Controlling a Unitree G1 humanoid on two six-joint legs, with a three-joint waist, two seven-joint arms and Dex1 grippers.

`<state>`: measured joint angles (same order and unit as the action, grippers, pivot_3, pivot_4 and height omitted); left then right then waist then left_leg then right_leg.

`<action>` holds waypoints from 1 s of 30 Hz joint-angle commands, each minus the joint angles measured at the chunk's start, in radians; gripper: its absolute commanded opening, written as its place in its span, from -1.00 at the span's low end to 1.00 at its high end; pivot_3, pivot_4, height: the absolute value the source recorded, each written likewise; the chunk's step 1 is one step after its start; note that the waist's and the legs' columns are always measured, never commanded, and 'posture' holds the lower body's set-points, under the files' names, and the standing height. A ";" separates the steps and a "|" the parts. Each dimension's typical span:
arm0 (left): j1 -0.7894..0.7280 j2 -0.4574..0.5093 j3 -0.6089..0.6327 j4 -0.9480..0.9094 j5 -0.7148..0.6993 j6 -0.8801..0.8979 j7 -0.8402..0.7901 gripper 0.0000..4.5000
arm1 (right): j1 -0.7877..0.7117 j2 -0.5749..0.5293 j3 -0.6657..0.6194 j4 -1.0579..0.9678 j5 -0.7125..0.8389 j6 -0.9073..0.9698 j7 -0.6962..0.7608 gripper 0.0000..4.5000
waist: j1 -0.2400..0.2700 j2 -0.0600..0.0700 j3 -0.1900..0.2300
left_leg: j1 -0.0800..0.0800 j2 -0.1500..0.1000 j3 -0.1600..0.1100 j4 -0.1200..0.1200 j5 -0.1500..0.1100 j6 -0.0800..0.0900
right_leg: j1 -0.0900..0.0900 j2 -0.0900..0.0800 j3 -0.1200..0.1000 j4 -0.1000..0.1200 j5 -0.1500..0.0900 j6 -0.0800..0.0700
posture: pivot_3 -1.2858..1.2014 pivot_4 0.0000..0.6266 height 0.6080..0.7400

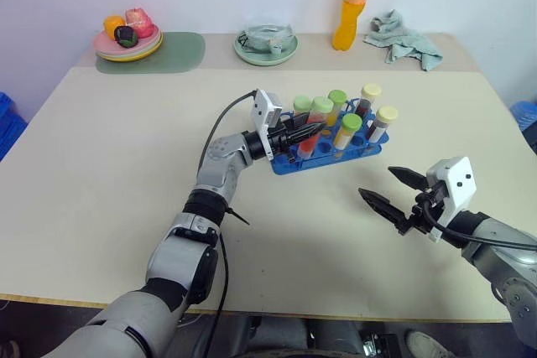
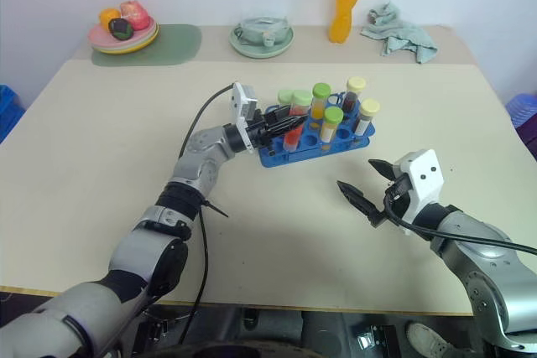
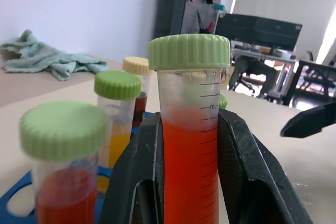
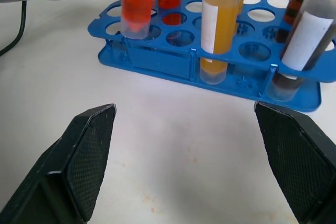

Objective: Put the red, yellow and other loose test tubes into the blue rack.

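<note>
Nearest the camera, the right gripper (image 1: pixel 392 193) hangs low over the front right part of the cream-coloured tabletop (image 1: pixel 101 173), its forearm coming in from the right edge and its two black fingers spread wide and empty, aimed toward the rack. The right wrist view looks out between those textured black fingers (image 4: pixel 84 163) and gives what the head views cannot: the bottoms of the tubes, with the red tube's rounded tip sitting at the mouth of a hole in the rack's near row, and white label strips on a yellow tube (image 4: pixel 219 27) and a brown one, with no writing to be read on them. Farther in, the left arm reaches from the lower left, elbow bent, wrist turned so the left gripper (image 1: pixel 309 132) points roughly level toward the right; its jaws are pinched on the clear plastic test tube of pinkish-red liquid with a ribbed green cap (image 3: pixel 189 129), held upright at the left end of the small bright blue plastic rack with rows of round holes (image 1: pixel 289 163). The left wrist view shows printed graduation lines and the letters "mL" on that tube's wall. Other capped tubes already stand in the rack, green-capped and cream-capped. At the far edge stand a tall orange drink bottle (image 1: pixel 352 7), a crumpled pale green cloth (image 1: pixel 403 38), a pale green plate (image 1: pixel 266 46) and a dish of fruit (image 1: pixel 127 38).
</note>
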<state>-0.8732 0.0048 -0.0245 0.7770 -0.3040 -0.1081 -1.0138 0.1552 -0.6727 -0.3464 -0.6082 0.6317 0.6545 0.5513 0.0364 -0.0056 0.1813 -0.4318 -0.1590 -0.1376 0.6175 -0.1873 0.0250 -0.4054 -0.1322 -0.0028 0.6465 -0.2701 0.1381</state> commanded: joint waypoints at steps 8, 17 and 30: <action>-0.032 -0.019 -0.016 0.126 0.112 -0.188 0.087 -0.67 | 0.009 -0.011 -0.046 -0.038 0.000 -0.029 0.000 0.92 | 0.001 0.000 0.000 | 0.000 0.000 0.000 0.000 0.000 0.000 | 0.000 0.000 0.000 0.000 0.000 0.000 | 0.03 -0.52 0.98; -0.015 -0.042 0.004 0.115 0.082 -0.161 0.076 -0.67 | -0.002 -0.023 -0.051 -0.025 -0.001 -0.026 0.012 0.92 | 0.001 0.000 -0.001 | 0.003 0.000 0.000 0.002 0.000 0.000 | 0.003 0.002 0.000 0.001 0.000 0.001 | 0.03 -0.52 0.98; 0.030 -0.079 0.015 0.053 0.048 -0.119 0.081 -0.67 | -0.023 -0.018 -0.036 -0.019 -0.020 -0.022 0.008 0.92 | 0.003 0.000 -0.001 | 0.002 0.000 0.000 0.002 -0.001 0.001 | 0.004 0.002 0.000 0.000 0.000 0.001 | 0.03 -0.52 0.98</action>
<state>-0.8565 -0.0664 -0.0083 0.8468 -0.2466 -0.2448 -0.9178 0.1215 -0.6941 -0.3646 -0.6027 0.6113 0.6473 0.5582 0.0390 -0.0059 0.1807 -0.4293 -0.1590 -0.1377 0.6197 -0.1878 0.0259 -0.4017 -0.1298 -0.0030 0.6470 -0.2699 0.1393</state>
